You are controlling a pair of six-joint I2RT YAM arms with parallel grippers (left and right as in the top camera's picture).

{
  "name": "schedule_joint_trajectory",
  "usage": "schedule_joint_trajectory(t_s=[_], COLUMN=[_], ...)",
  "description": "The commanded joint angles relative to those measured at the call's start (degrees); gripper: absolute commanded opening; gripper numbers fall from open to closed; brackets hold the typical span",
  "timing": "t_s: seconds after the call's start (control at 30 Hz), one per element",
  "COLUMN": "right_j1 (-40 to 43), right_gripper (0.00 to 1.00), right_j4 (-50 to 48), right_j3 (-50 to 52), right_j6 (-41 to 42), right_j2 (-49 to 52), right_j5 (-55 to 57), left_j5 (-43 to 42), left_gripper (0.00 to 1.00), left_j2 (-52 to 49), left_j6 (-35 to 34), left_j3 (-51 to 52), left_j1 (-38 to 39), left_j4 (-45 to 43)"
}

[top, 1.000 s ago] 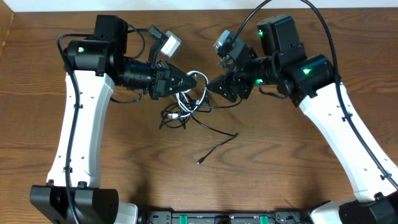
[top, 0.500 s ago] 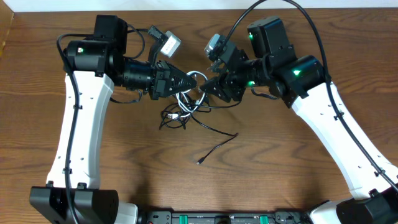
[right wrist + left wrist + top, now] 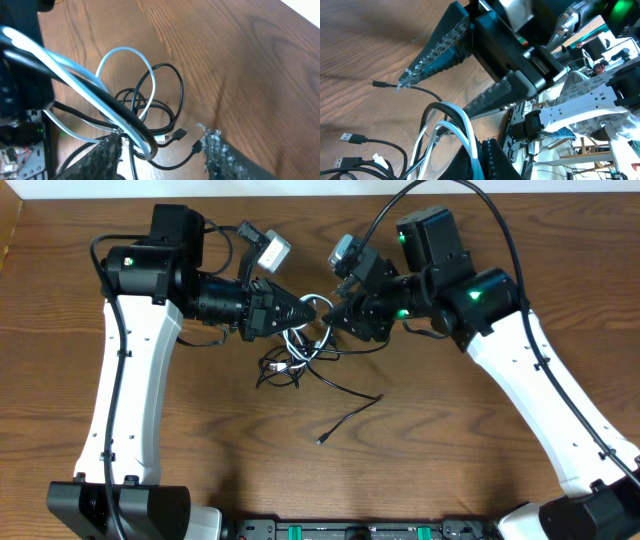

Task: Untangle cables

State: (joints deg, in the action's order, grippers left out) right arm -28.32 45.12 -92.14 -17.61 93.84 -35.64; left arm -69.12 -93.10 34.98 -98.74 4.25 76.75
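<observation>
The cables [image 3: 298, 352] lie in a tangle of thin black cords and one white cord at mid-table, between the two arms. My left gripper [image 3: 303, 314] is shut on a raised loop of the white cable [image 3: 462, 120] and a black strand beside it, pinched at the jaws [image 3: 479, 161]. My right gripper [image 3: 333, 320] meets it from the right. Its jaws [image 3: 162, 150] stand apart around the bottom of that white-and-black loop [image 3: 141, 141], left pad touching it. Small plug ends [image 3: 181, 133] rest on the wood just beyond.
One black cable end [image 3: 352, 412] trails toward the front of the table, its plug [image 3: 322, 440] lying alone. The right gripper's fingers [image 3: 437, 52] fill the upper left wrist view. The table's far edge [image 3: 330, 192] is close behind both arms.
The right arm has swung left into the tangle, and its jaws have narrowed around the lifted loop. The left arm and its hold have stayed the same.
</observation>
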Motion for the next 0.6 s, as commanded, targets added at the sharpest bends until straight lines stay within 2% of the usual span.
schedule_joint_trajectory(t_s=[0.0,0.13,0.2,0.23,0.3,0.33,0.57], right_j1=[-0.7,-1.29,-1.64,-1.7,-1.79,-1.77,-1.77], right_gripper=[0.47,0.45,0.39,0.33,0.06,0.01,0.01], right_j4=[-0.39,-1.68,-2.54,-2.73,-2.97,-2.95,-0.39], right_j3=[-0.85,-0.85,-0.85,-0.85,-0.85,-0.85,-0.85], right_j6=[-0.42,-0.2,-0.2,-0.22,-0.2,-0.11,1.31], right_j2=[1.33,1.97,2.29,2.45,2.51,2.51,2.47], right_j5=[-0.98,-0.96,-0.96,-0.92,-0.68,-0.42,9.75], left_j5=[-2.4,-2.4,-2.4,-2.38,-2.23,-2.23,-0.72], left_gripper=[0.08,0.08,0.08,0.08,0.08,0.08,0.08], left_j2=[1.55,1.55,1.55,1.55,1.55,1.55,1.6], left_j6=[1.64,1.64,1.66,1.64,1.66,1.64,1.64], left_j3=[-1.38,-1.38,-1.38,-1.38,-1.38,-1.38,-1.38], left_j1=[0.13,0.13,0.13,0.11,0.11,0.11,0.11], left_j4=[0.33,0.35,0.26,0.15,0.13,0.13,0.11])
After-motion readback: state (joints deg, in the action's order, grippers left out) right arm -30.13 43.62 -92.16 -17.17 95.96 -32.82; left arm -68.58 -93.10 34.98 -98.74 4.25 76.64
